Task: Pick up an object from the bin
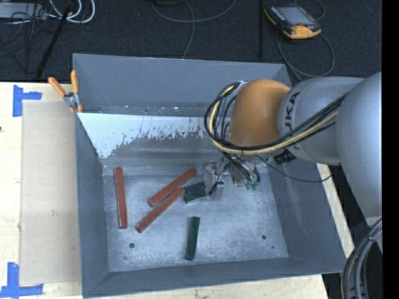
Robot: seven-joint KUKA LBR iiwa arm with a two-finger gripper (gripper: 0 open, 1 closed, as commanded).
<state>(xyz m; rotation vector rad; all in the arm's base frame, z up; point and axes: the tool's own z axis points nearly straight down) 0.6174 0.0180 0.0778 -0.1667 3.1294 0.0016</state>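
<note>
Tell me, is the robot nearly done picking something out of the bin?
Not yet. Reaching looks done: the tool is low in the grey metal bin, beside a small dark green block. In hand: the grab, though I can't tell if it grips. Left: lifting. The block, like the three reddish-brown flat sticks and the dark green bar, lies on the floor.

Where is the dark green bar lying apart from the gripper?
The dark green bar lies mid-floor toward the view's bottom, below-right of the lower slanted brown stick.
</note>
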